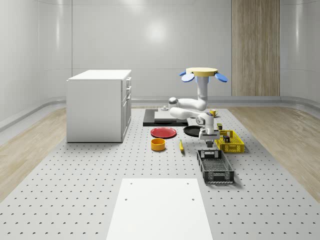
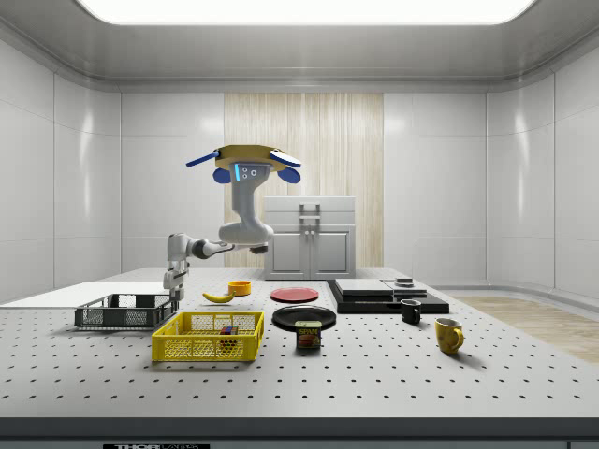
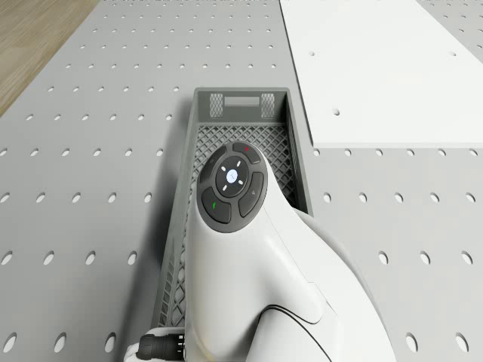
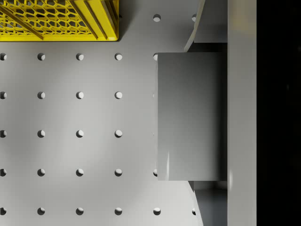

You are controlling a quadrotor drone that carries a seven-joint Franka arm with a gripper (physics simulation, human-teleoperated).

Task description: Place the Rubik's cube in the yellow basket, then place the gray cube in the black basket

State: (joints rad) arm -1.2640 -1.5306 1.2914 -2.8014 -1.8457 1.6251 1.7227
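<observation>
One white cabinet (image 1: pixel 97 107): well apart from the black basket (image 1: pixel 202 166), toward the whole-scene view's left.
Orange bowl (image 1: pixel 158 144): on the tabletop (image 1: pixel 75 190), left of the black basket's far end in the whole-scene view.
Red plate (image 1: pixel 164 132): beyond the bowl, farther from the black basket.
Banana (image 1: pixel 181 146): on the tabletop, near the black basket's far left corner in the whole-scene view.
Drone (image 1: pixel 202 74): hovers high up, beyond the black basket's far end, with its arm bent down toward that end.
Pincer (image 1: pixel 208 145): points straight down at the black basket's far end, just above it; it grips the gray cube.
Gray cube (image 4: pixel 190 115): clamped between the two fingers (image 4: pixel 201 21), off the tabletop, beside the black basket's end wall.
Yellow basket (image 1: pixel 235 147): on the tabletop, near the black basket's far right corner in the whole-scene view.
Rubik's cube (image 2: pixel 227 330): inside the yellow basket, apart from the black basket.
</observation>
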